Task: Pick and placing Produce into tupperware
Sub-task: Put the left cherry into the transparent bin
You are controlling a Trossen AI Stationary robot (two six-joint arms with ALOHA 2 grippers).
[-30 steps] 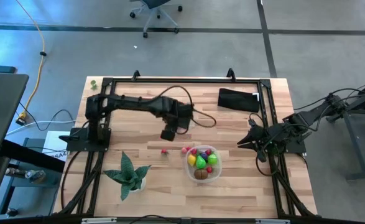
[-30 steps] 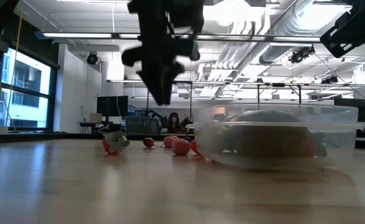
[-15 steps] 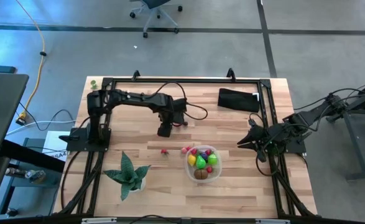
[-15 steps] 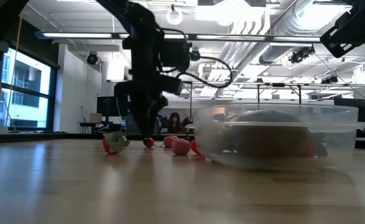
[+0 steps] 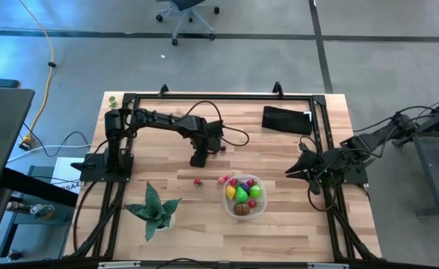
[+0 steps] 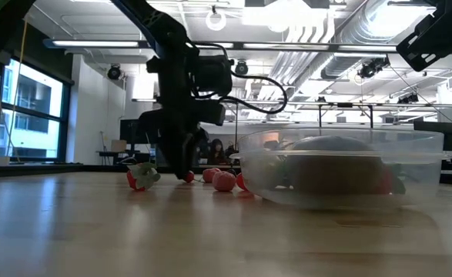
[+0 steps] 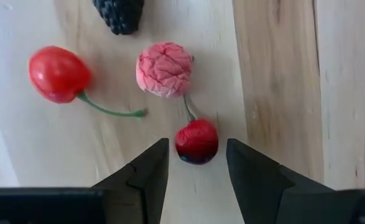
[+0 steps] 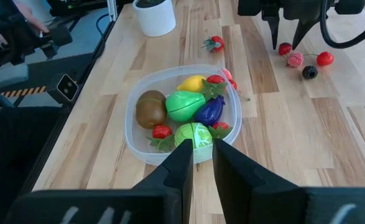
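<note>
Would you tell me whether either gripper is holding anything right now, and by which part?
Nothing is held. The left gripper is open astride a red cherry on the table, not gripping it; the right gripper is empty.

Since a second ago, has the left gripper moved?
Yes. The left gripper has pulled back from the tupperware toward the table's far edge, dropping to a small red cherry.

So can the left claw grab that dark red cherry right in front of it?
Probably yes. The left claw is open, one finger on each side of the dark red cherry, with nothing between them. The pink raspberry lies just beyond it.
</note>
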